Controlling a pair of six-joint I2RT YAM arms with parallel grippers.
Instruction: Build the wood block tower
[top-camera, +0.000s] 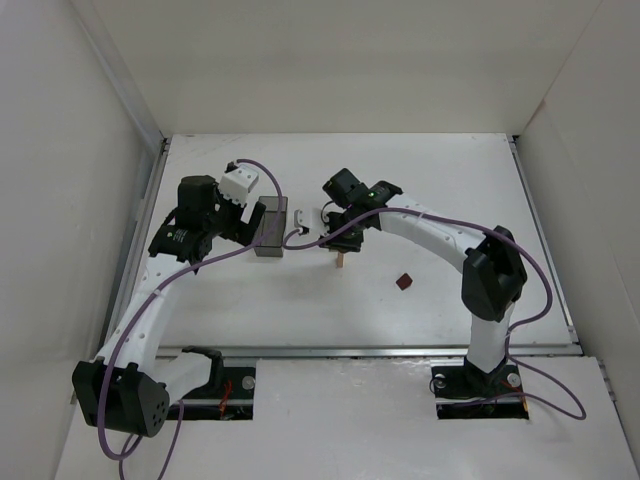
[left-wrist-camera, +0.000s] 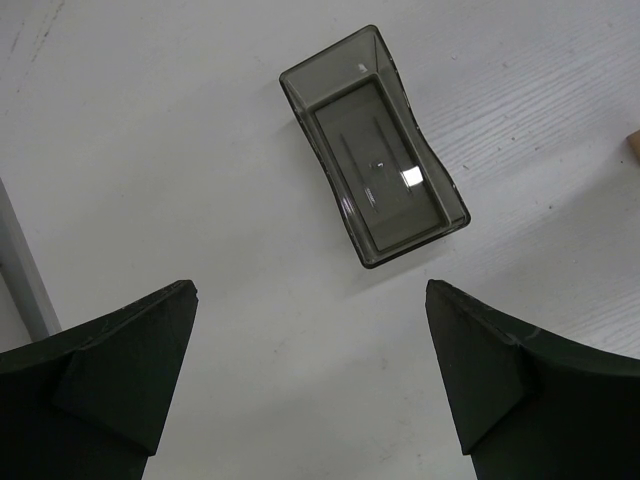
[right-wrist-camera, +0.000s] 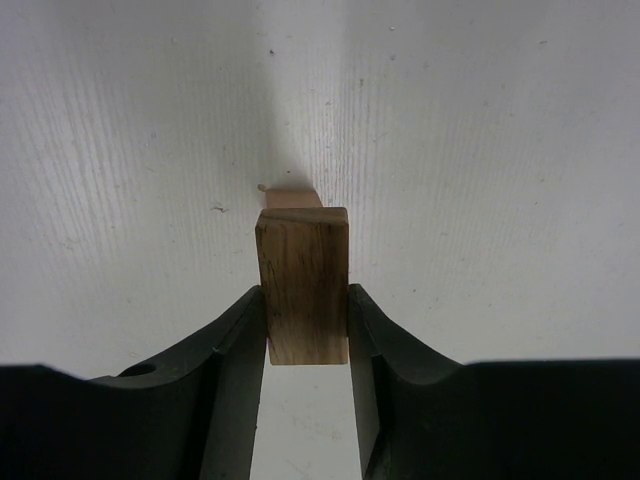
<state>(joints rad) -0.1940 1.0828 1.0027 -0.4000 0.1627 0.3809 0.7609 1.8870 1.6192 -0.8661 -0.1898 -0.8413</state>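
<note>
1. Top view. The left arm (top-camera: 150, 300) runs up the left edge of the bench and bends in toward the middle. Its tip is beside a dark translucent bin (top-camera: 270, 228), which sits left of centre, midway between the far and near edges.
2. Top view. The right arm (top-camera: 440, 235) reaches from the near right corner to mid-bench. A tan block (top-camera: 341, 260) shows at its tip, about centred between the left and right edges. I cannot tell here whether it is one piece or two.
3. Top view. The reddish-brown block (top-camera: 403, 283) lies alone on the white bench (top-camera: 450, 180), right of centre toward the near edge and apart from the tan block.
4. Left wrist view. The left gripper (left-wrist-camera: 310, 292) has its fingers spread wide with nothing between them. The bin lies ahead of them, open side up and set at an angle. A sliver of tan wood shows at the right border.
5. Right wrist view. The right gripper (right-wrist-camera: 306, 300) is opening around the upright tan block (right-wrist-camera: 303, 285), with a finger at each side face.
6. Right wrist view. A second tan block (right-wrist-camera: 291, 198), paler, sits on the bench just behind the upright one. Whether the two touch cannot be told.
</note>
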